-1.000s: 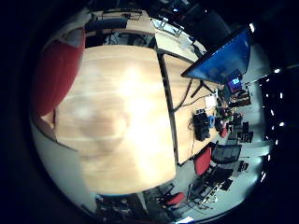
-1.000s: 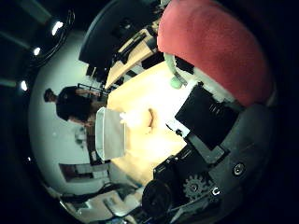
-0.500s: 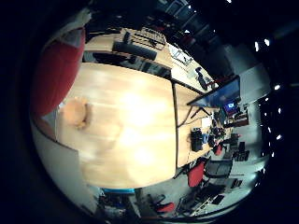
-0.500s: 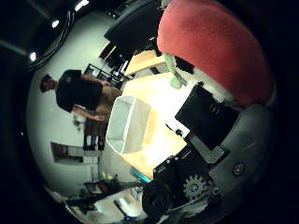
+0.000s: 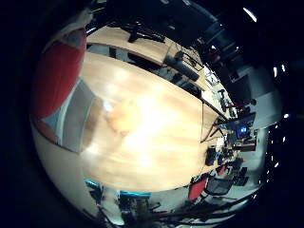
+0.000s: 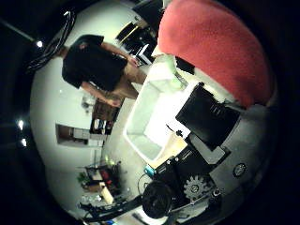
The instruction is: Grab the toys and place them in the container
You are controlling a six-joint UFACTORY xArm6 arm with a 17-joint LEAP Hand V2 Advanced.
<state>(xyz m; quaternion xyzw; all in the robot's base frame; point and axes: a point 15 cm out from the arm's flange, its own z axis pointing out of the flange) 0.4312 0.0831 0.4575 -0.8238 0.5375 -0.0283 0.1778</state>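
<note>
The red toy [image 6: 220, 44] sat right against the palm, filling a large share of the thumb-side view and showing again at the edge of the little-finger-side view. Its surface looked fuzzy and matte, like plush. The hand [image 6: 211, 140] showed only as black and white body parts and a gear beneath the toy; whether the fingers were curled round the toy could not be made out, though its closeness to the palm suggested it was being carried.

Judged by its nap and rounded bulk, the toy would be light, soft and compressible, not slippery and not fragile. A broad wrap around its middle should hold it better than a pinch at an edge, since plush gives under pressure and can sag out of a shallow hold.

Beyond the hand, the white container [image 6: 150, 112] lay just below the palm, its open top facing the camera and its inside looking bare. It rested on the wooden table [image 5: 161, 156]. An orange toy [image 5: 124, 116] lay on that table close beside the container's wall, blurred, so its shape could not be told. It too looked small and light.

A person in a dark top stood beyond the container, touching nothing.
</note>
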